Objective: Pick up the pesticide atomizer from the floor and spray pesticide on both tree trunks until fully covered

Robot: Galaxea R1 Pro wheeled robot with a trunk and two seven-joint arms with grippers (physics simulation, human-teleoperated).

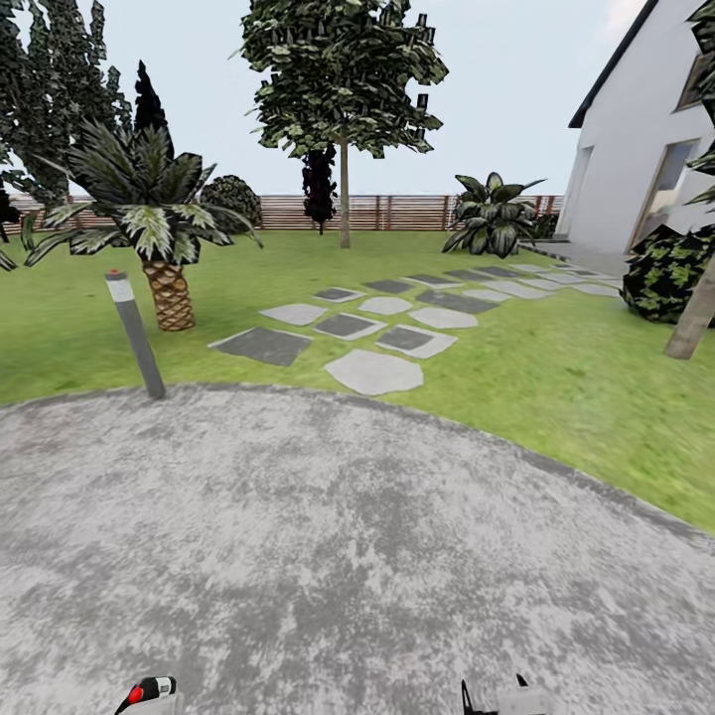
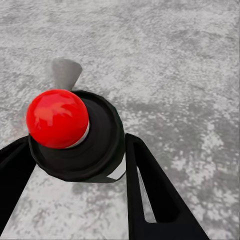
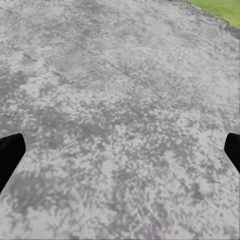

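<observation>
My left hand [image 2: 75, 165] pinches the atomizer [image 2: 75, 135], its red top toward the wrist camera; in the head view it peeks in at the bottom left edge [image 1: 149, 690]. My right hand [image 3: 120, 150] is spread wide over grey paving [image 3: 120, 90], holding nothing. Past the paving, lawn [image 1: 556, 367] and stone slabs [image 1: 372, 372] lead to a tree [image 1: 344, 189] at top centre by the fence [image 1: 397, 211]; another trunk [image 1: 692, 318] leans at the right edge.

The left end effector [image 2: 75, 165] grips the red-topped pesticide atomizer [image 2: 75, 135] above mottled grey paving [image 2: 175, 60].
</observation>
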